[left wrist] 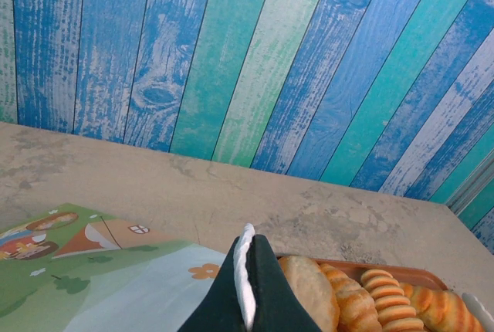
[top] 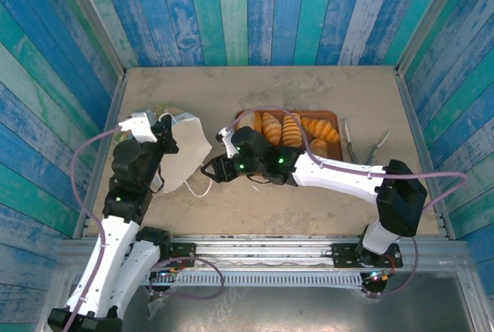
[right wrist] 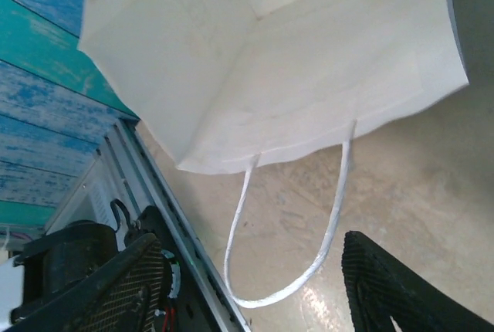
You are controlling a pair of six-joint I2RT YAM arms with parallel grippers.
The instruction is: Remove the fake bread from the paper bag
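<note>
The white paper bag (top: 185, 154) hangs tipped over the table at the left, its mouth facing right. My left gripper (top: 168, 133) is shut on one of the bag's cord handles; in the left wrist view the white cord is pinched between the dark fingers (left wrist: 266, 286), with the printed green side (left wrist: 116, 286) to the left. Several pieces of fake bread (top: 292, 130) sit on a brown tray (top: 328, 114). My right gripper (top: 210, 168) stands open just outside the bag's mouth. The right wrist view looks into the bag (right wrist: 293, 62), whose visible inside is bare white. Another cord handle (right wrist: 337, 208) hangs in the air by my right gripper.
Metal tongs (top: 363, 147) lie right of the tray. Blue and green plank walls close in the table on three sides. The rail at the near edge (right wrist: 177, 232) runs well away from my right gripper (right wrist: 255, 293).
</note>
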